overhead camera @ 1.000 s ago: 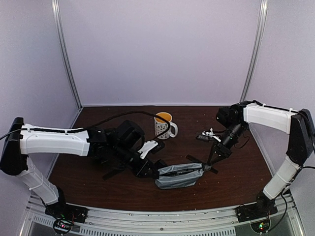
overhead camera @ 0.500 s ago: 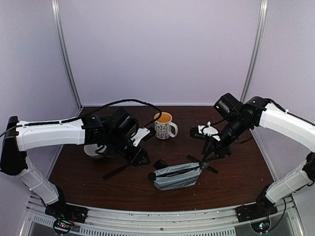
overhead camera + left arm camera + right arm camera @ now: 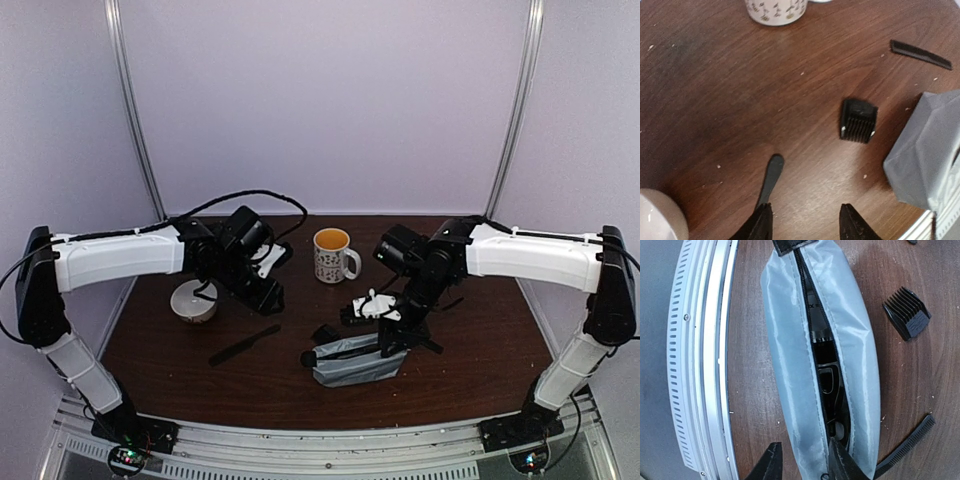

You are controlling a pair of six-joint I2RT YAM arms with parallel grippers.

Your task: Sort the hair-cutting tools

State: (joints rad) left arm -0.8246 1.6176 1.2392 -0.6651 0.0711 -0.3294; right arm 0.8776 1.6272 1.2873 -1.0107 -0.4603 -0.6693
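Note:
The grey zip pouch (image 3: 358, 360) lies open at the front centre. In the right wrist view (image 3: 790, 340) black scissor handles (image 3: 827, 380) and a silvery-black elongated tool (image 3: 821, 335) lie inside it. My right gripper (image 3: 388, 340) (image 3: 806, 462) is open over the pouch's end, one finger at the zip opening and the other outside the pouch's side. A small black block (image 3: 325, 333) (image 3: 858, 120) (image 3: 906, 312) and a comb (image 3: 905, 445) (image 3: 920, 53) lie beside the pouch. My left gripper (image 3: 265, 295) (image 3: 805, 225) is open and empty above a second comb (image 3: 245, 343) (image 3: 771, 175).
A patterned mug (image 3: 333, 255) (image 3: 775, 7) stands behind the pouch at the centre. A white bowl (image 3: 193, 300) (image 3: 657, 215) sits at the left next to my left arm. The metal front rail (image 3: 700, 365) runs close by the pouch.
My left arm has drawn back to the left, away from the pouch. My right arm has swung left, from the pouch's right end to above the pouch.

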